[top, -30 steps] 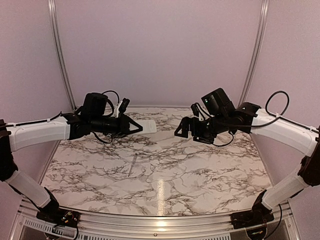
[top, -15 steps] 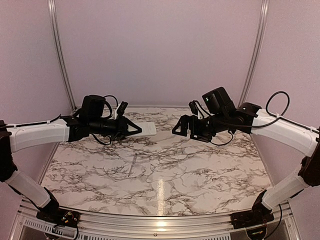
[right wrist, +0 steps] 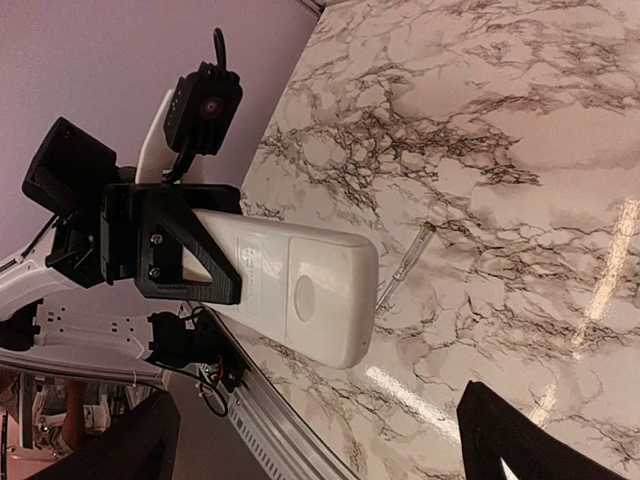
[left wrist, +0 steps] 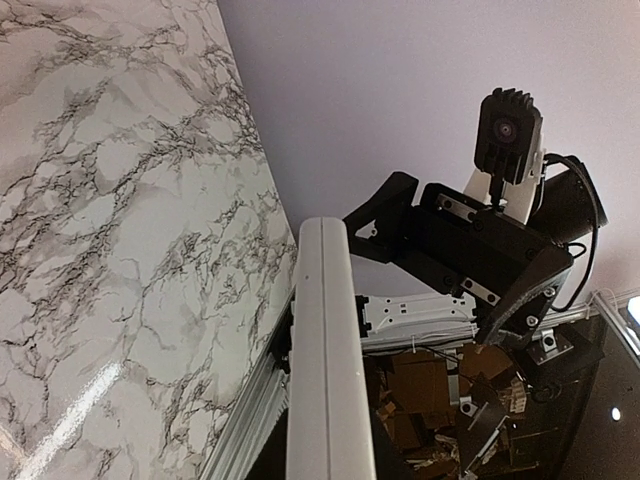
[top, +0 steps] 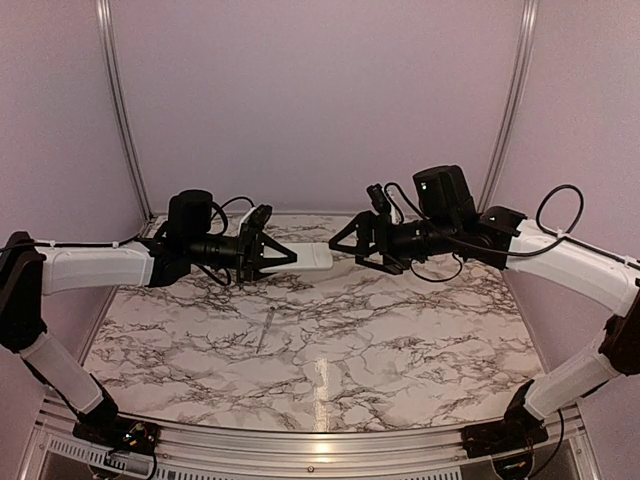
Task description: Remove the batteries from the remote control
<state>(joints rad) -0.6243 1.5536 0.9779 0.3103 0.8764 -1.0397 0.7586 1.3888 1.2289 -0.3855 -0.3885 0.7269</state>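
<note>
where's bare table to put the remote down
The marble table is bare along its near edge and everywhere right of the thin rod. Crowded only at the back, where the left gripper holds the remote toward the open right gripper.

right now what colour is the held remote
White; the remote control shows best in the right wrist view.

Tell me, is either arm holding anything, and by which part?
The left tool grips the slim white rectangular plastic remote control by one end; the right tool is open and empty.
</note>
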